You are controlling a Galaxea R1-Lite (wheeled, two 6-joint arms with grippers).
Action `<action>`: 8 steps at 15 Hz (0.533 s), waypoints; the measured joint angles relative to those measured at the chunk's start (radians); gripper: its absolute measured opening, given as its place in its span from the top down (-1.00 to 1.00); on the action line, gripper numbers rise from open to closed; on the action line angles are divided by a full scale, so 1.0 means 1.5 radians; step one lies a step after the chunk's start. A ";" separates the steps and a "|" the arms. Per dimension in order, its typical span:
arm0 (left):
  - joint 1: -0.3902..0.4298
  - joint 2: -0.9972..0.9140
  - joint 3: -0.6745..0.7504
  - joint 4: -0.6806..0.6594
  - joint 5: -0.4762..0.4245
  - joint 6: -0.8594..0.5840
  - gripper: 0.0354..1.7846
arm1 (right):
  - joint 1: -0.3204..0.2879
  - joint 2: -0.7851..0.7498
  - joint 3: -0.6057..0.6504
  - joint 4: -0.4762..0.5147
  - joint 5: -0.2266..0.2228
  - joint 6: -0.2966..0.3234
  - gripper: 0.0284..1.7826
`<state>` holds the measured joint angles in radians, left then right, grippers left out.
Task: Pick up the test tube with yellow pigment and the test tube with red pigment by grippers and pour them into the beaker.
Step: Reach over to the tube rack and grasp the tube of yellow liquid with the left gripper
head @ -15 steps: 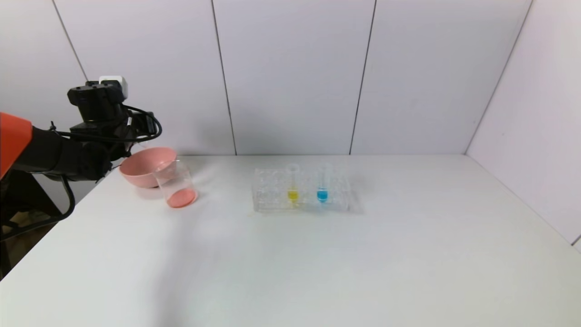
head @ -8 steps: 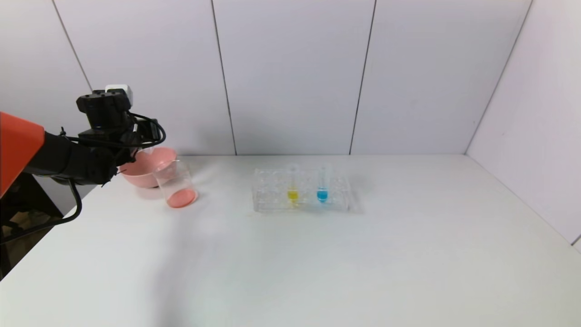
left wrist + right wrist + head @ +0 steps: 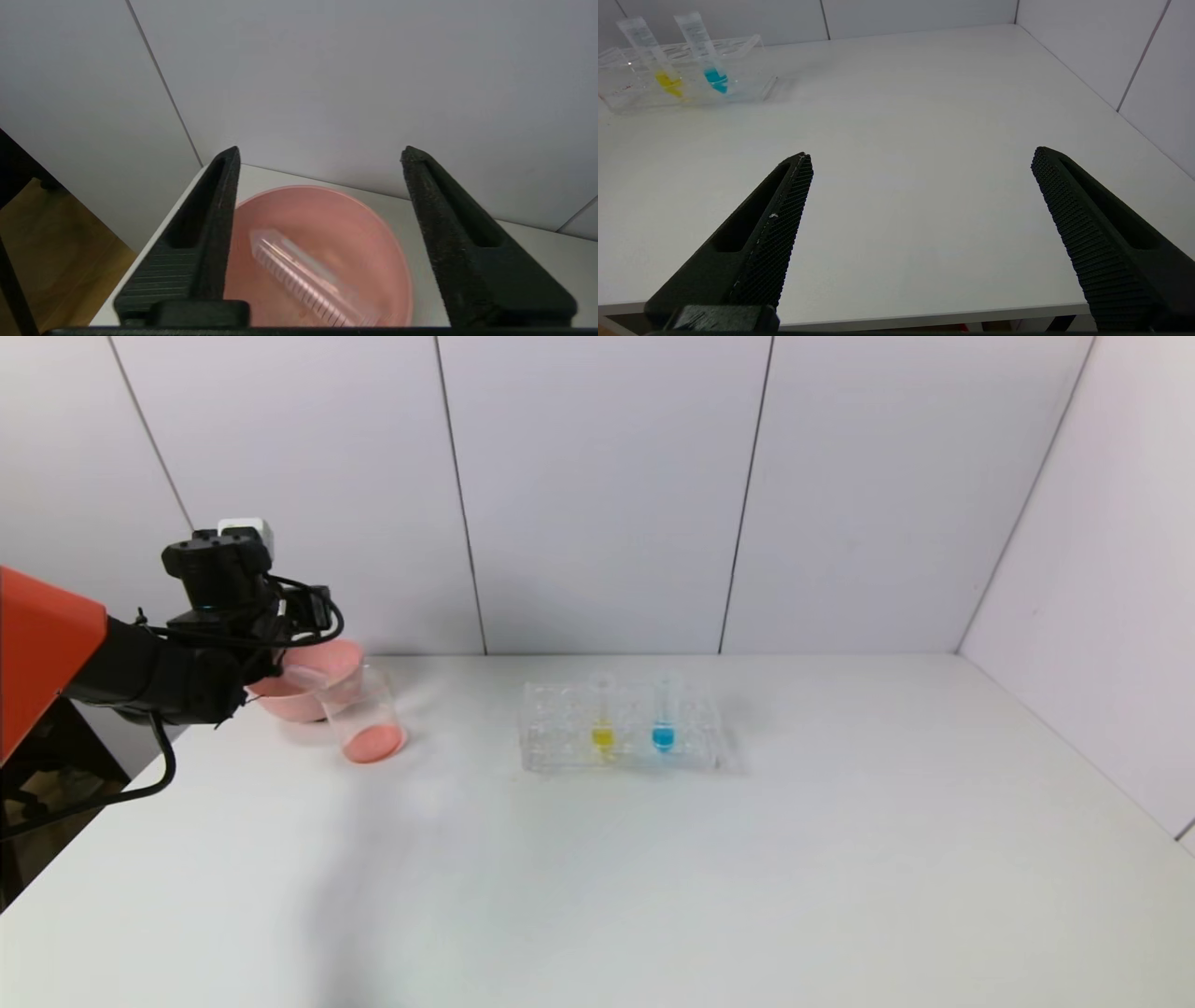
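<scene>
My left gripper (image 3: 320, 156) hangs open just above the pink bowl (image 3: 359, 224) at the table's far left corner. The test tube with red pigment (image 3: 299, 270), clear and graduated with no liquid showing, lies tilted inside the bowl, free of both fingers. The beaker (image 3: 362, 714) stands beside the bowl with pink-red liquid at its bottom. The test tube with yellow pigment (image 3: 602, 719) stands upright in the clear rack (image 3: 560, 733) at mid-table. My right gripper (image 3: 922, 154) is open and empty over the table's near right edge, out of the head view.
A tube with blue liquid (image 3: 663, 719) stands in the rack just right of the yellow one. The left arm (image 3: 159, 677) reaches in over the table's left edge. White wall panels close off the back and right sides.
The left wrist has sunk lower and shifted a little right over the bowl. Its jaws have opened and the tube is free of them.
</scene>
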<state>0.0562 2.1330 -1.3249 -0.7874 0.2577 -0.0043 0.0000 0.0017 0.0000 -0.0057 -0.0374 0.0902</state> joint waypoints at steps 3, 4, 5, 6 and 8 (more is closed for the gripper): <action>0.001 -0.008 0.021 -0.020 0.000 0.002 -0.85 | 0.000 0.000 0.000 0.000 0.000 0.000 -0.92; 0.001 -0.020 0.032 -0.021 -0.004 0.002 -0.92 | 0.000 0.000 0.000 0.000 0.000 0.000 -0.92; 0.001 -0.036 0.045 -0.019 -0.010 0.002 -0.96 | 0.000 0.000 0.000 0.000 0.000 0.000 -0.92; 0.000 -0.057 0.063 -0.015 -0.023 0.002 -0.98 | 0.000 0.000 0.000 0.000 0.000 0.000 -0.92; 0.000 -0.106 0.110 0.006 -0.074 0.002 -0.98 | 0.000 0.000 0.000 0.000 0.000 0.000 -0.92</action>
<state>0.0566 1.9747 -1.1602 -0.7779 0.1462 -0.0017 0.0000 0.0017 0.0000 -0.0053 -0.0374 0.0902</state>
